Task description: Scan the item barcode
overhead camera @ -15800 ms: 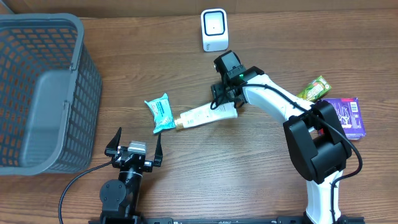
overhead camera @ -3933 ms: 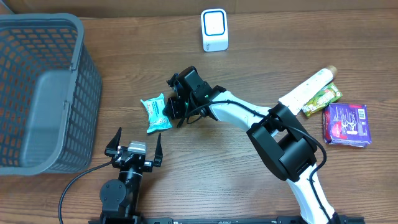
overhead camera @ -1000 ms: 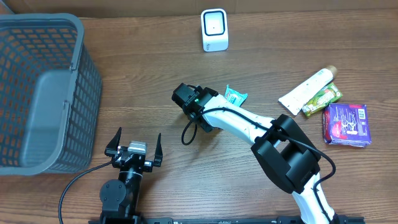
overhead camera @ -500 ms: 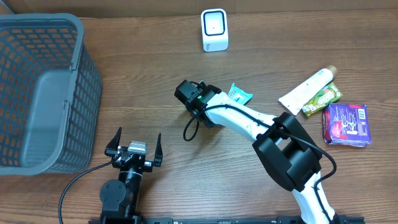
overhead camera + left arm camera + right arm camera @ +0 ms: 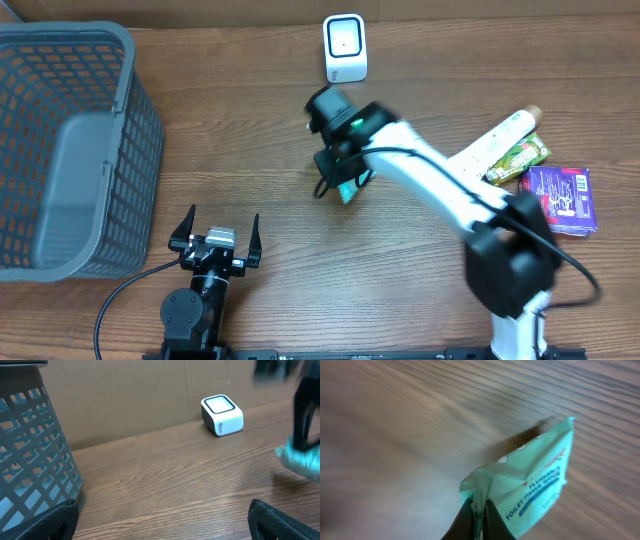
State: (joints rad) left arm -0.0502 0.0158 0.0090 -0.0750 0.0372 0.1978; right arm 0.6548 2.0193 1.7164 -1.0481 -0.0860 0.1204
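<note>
The item is a small teal-green packet of soft film, with white spots and dark print in which I can read "toilet tissue". My right gripper has it by one gathered, crumpled end, jaws closed tight on the film. The rest of it fans out flat and tilted, casting a shadow on the wood at its far edge. From overhead the packet shows only partly under my wrist. The scanner, a small white rounded box with a dark-rimmed window, stands upright farther back, apart from the packet.
</note>
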